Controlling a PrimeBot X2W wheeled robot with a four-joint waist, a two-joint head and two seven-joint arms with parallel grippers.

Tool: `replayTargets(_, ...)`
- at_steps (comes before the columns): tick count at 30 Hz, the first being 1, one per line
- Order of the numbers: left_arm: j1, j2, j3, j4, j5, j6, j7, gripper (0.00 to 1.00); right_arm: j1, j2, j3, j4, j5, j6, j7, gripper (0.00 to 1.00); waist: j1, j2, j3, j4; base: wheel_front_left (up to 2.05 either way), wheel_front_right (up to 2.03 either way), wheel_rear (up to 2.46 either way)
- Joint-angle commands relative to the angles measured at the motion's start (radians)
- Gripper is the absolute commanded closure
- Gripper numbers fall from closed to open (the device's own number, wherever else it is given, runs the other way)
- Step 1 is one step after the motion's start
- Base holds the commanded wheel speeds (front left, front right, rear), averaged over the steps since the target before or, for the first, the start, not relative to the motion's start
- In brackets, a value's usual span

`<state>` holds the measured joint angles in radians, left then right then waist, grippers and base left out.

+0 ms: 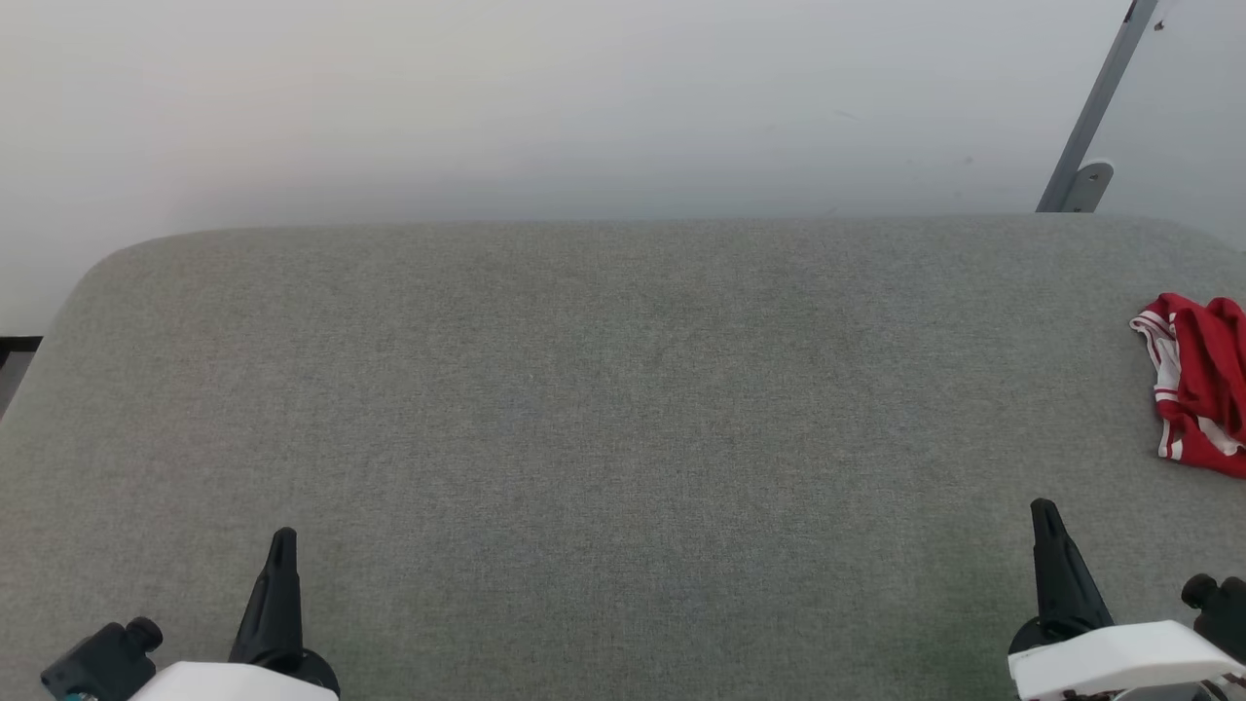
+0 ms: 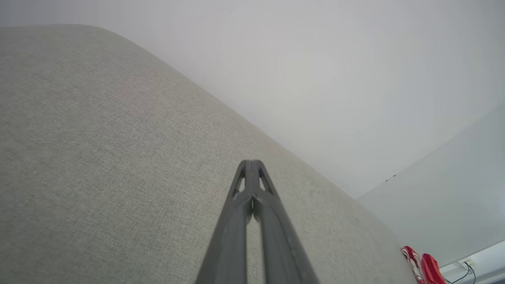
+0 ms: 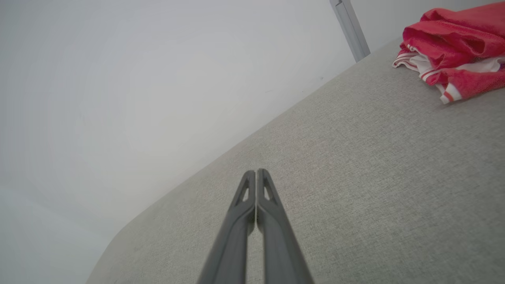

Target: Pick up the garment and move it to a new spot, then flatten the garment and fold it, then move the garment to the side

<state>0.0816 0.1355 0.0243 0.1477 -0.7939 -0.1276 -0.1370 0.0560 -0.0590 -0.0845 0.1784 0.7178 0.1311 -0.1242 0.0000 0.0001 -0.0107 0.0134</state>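
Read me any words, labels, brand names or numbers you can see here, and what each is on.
None can be read.
The garment shows only white-and-red stripes, no lettering; the grey padded surface, the wall and the metal post are unmarked.
The wall socket is too small to tell.

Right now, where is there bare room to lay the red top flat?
The middle and left of the grey surface are bare, from the far edge by the wall down to the shut left jaws and right jaws. Only the right edge is crowded: the crumpled garment lies there, beyond the right jaws.
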Motion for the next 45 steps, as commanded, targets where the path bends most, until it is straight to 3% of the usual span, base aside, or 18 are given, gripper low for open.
replayTargets(1,-0.028,0.006,0.007,-0.008,-0.026,-0.001,0.006,1.0,-0.025,0.0,-0.002,-0.009,0.029,0.0,0.007,1.0,0.0,-0.0001,0.0,0.0,0.0,0.0,0.0)
replayTargets(19,-0.075,-0.014,0.023,0.019,-0.256,-0.002,0.068,1.0,-0.066,0.002,-0.01,0.012,0.271,0.0,0.072,1.0,0.0,-0.0001,0.003,-0.003,0.0,0.0,0.0)
replayTargets(45,-0.126,-0.037,0.042,0.051,-0.497,-0.003,0.137,1.0,-0.111,0.005,-0.018,0.034,0.529,0.0,0.142,1.0,0.0,-0.0001,0.007,-0.006,0.0,0.0,0.0)
